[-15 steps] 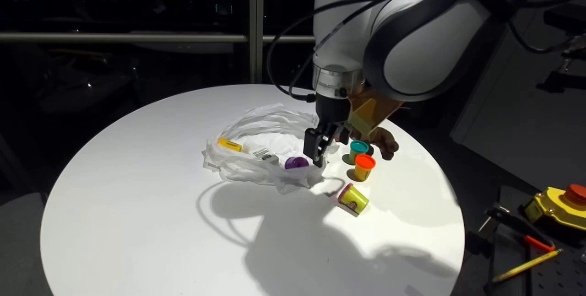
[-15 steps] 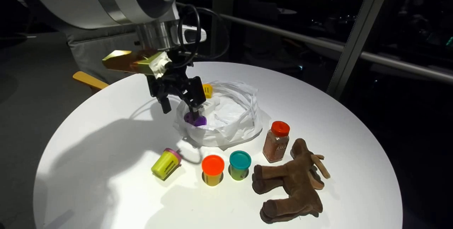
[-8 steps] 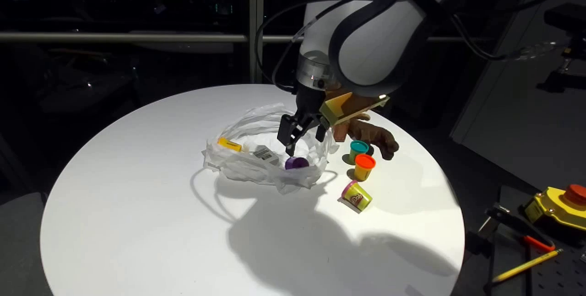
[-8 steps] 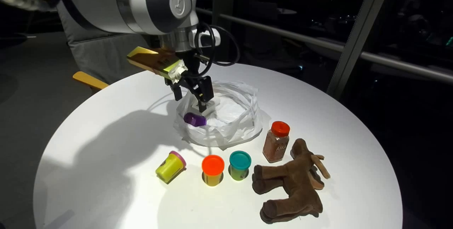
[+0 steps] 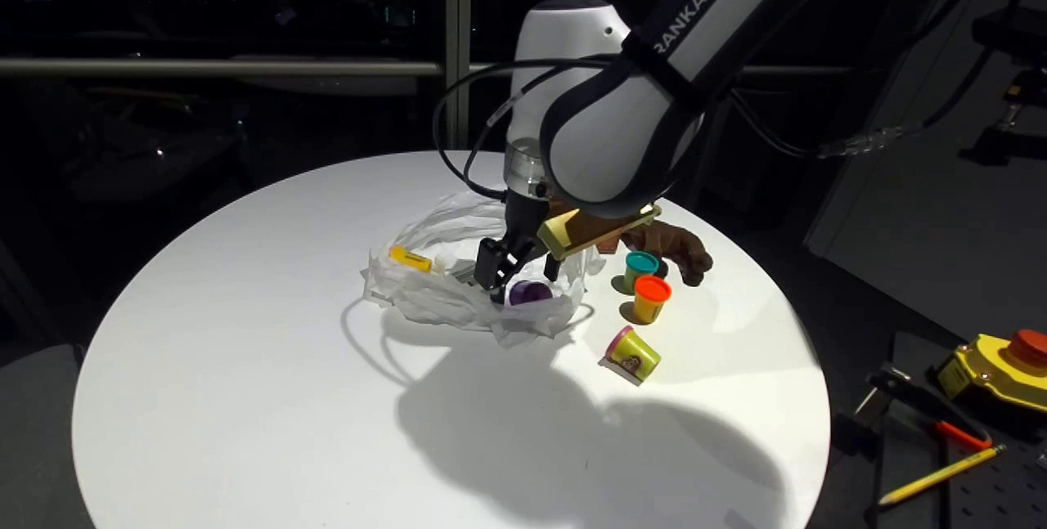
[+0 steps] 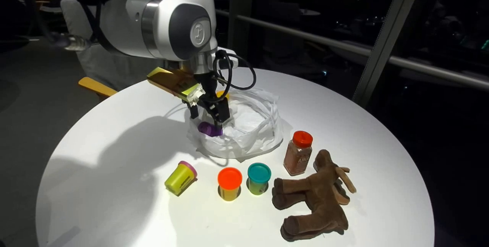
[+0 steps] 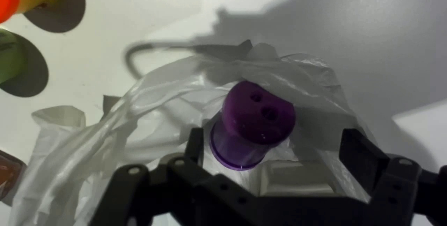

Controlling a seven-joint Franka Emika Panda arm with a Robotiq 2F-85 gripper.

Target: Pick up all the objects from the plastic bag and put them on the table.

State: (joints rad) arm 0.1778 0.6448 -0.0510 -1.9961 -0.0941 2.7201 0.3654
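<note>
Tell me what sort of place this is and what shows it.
Probably an office or lab corner at night: dark glass panes crossed by a metal rail, a round white table, and beyond its edge a yellow box with a red button, likely an emergency stop.

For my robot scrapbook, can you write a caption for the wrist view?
Open gripper poised at a purple container beside a pale block in a crinkly plastic bag.

Perhaps an office or lab: armchair (image 6: 114, 71), stop button (image 5: 1029, 347), windows (image 6: 317, 10).
</note>
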